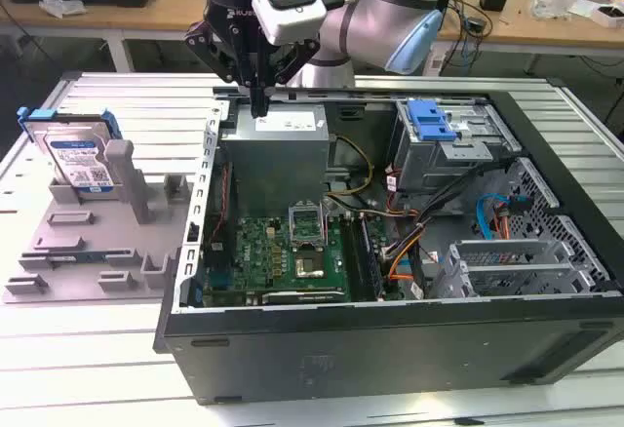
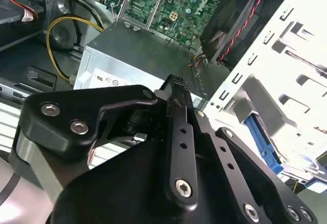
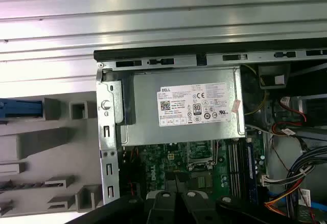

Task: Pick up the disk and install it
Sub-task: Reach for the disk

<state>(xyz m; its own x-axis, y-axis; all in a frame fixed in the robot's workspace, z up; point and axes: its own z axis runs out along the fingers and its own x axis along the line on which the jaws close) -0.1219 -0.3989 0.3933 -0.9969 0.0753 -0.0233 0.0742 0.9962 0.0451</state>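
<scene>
The black two-fingered tool hangs with its fingers pressed together on nothing. It is above the far rim of the open black computer case, over a corner of the grey metal power supply box. In the first wrist view that box carries a white printed label with rows of small marks.

The disk, a flat silver metal hard drive in a bright blue plastic bracket, leans tilted in the grey plastic fixture at the exterior view's left. It is well apart from the tool, and its white-and-blue label faces the camera with print too small to make out.

The fixture sits just beside the case's side wall on the slatted metal surface. Inside the case, the green motherboard lies beside the box.
</scene>
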